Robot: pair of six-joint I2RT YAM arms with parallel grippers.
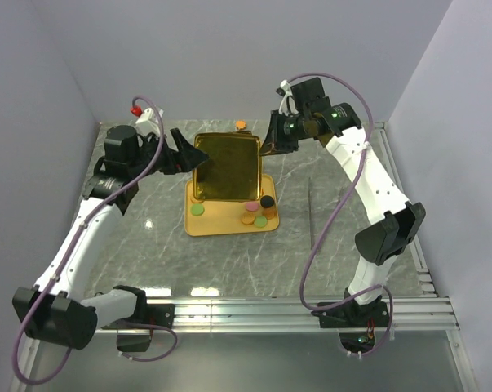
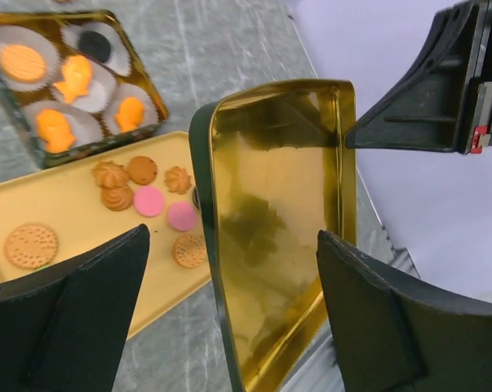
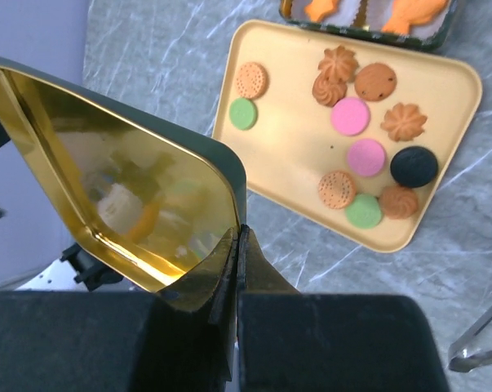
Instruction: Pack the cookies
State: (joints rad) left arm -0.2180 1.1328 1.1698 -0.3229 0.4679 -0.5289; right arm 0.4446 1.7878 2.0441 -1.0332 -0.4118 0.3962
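Observation:
The cookies [image 1: 258,214] lie loose on a tan tray [image 1: 221,222]: pink, green, black and brown discs, also in the left wrist view [image 2: 148,196] and the right wrist view [image 3: 352,131]. More orange cookies [image 2: 74,77] sit in white paper cups in a dark tin [image 2: 157,102]. My right gripper [image 1: 268,145] is shut on the right edge of the gold tin lid [image 1: 225,167] and holds it upright [image 3: 239,237]. My left gripper [image 1: 183,155] is open, with the lid's left edge [image 2: 270,229] between its fingers [image 2: 66,310], not touching.
The upright lid hides most of the tin in the top view. Metal tongs [image 1: 309,212] lie on the marble to the right of the tray, also in the right wrist view [image 3: 482,343]. Grey walls stand at the back and sides.

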